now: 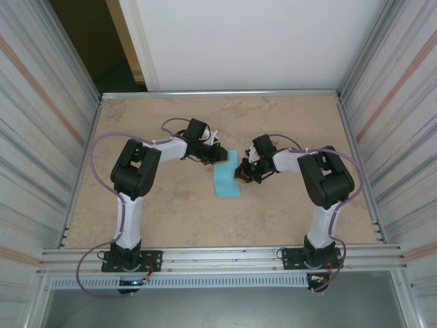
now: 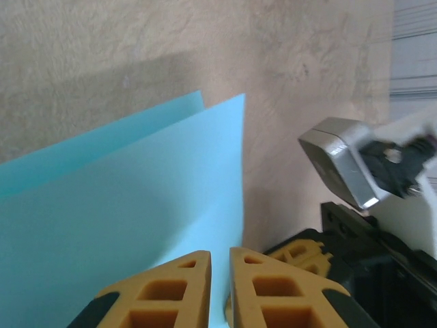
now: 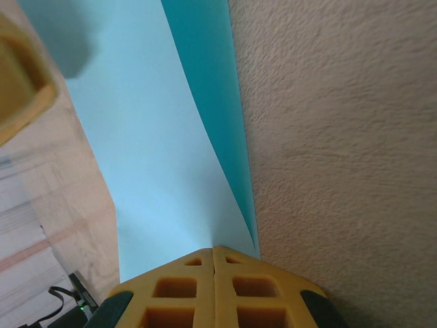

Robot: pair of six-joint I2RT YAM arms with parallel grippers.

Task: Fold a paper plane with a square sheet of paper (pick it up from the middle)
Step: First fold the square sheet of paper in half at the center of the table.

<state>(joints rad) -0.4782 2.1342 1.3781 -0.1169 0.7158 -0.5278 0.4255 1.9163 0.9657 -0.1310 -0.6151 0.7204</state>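
The square sheet of paper [image 1: 225,183] lies folded in half as a light-blue rectangle at the table's centre. My right gripper [image 1: 240,172] is at its right edge, shut on the upper layer. In the right wrist view that layer [image 3: 150,137] rises from the closed fingertips [image 3: 214,248], with the darker lower layer [image 3: 212,82] beside it. My left gripper [image 1: 217,154] hovers at the sheet's far end. In the left wrist view its fingertips [image 2: 220,253] stand a narrow gap apart over the paper [image 2: 123,205], near its right edge.
The tan table [image 1: 157,212] is fenced by a metal rail [image 1: 218,93] and corrugated side walls. The two grippers are close together: the right gripper's yellow finger [image 2: 300,254] and silver wrist camera [image 2: 341,167] show in the left wrist view.
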